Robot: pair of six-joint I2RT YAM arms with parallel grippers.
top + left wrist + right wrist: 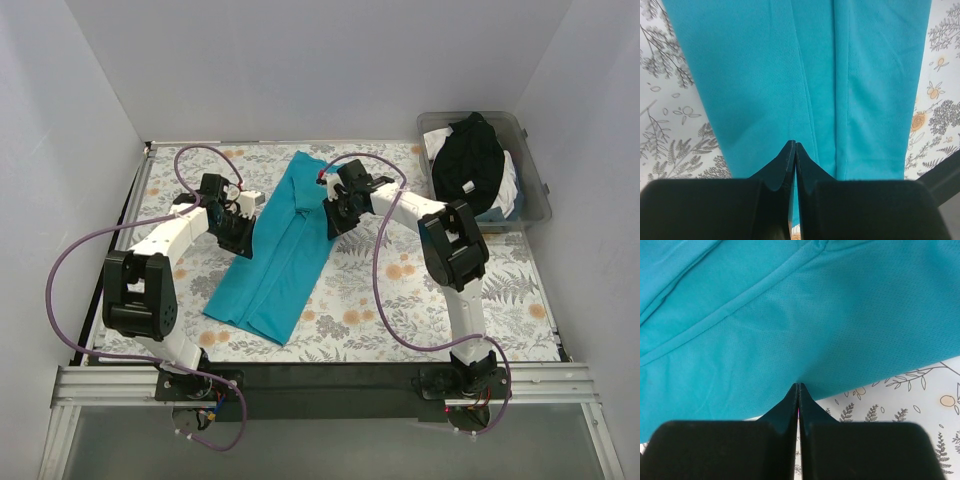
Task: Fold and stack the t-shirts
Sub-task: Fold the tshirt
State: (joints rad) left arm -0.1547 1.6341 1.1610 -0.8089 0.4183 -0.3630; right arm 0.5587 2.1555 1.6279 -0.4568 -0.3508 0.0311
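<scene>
A teal t-shirt [280, 250] lies folded into a long strip on the floral tablecloth, running from the far middle towards the near left. It fills the left wrist view [790, 75] and the right wrist view [765, 330]. My left gripper [240, 228] is shut at the strip's left side, its tips [792, 145] over the cloth. My right gripper [335, 215] is shut at the strip's right edge, its tips [798, 386] just over the hem. I see no cloth between either pair of jaws. A black t-shirt [470, 160] lies on whitish shirts [512, 185] in a bin.
A clear plastic bin [540, 200] stands at the far right corner of the table. The floral tablecloth [400, 300] covers the table. White walls enclose the left, back and right sides. Purple cables loop off both arms.
</scene>
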